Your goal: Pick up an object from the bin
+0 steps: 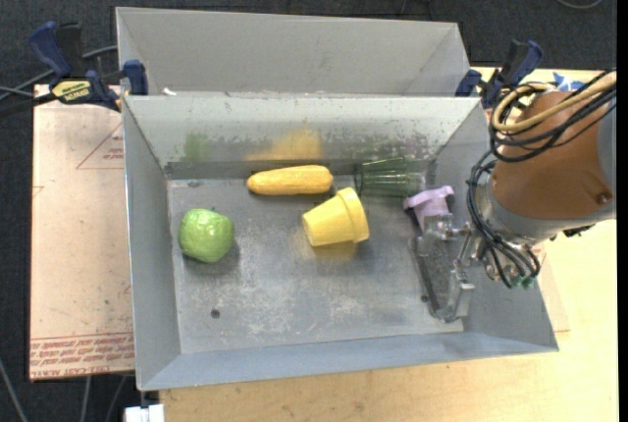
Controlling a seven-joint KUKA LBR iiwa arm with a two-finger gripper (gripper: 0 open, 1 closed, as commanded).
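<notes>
Gripper [446, 297] is seen low at the right side of the bin [294, 312], over bare floor; whether it is released or clenched cannot be told. A small purple piece [429, 201] is placed just behind it. Green glass [390, 179], yellow cup [337, 219], yellow corn cob [289, 181] and green apple [206, 235] are spread further left

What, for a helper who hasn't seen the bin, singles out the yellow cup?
Find the grey bin's middle. The yellow cup lies on its side beside the long yellow corn cob; it alone is short, tapered and rimmed.
</notes>
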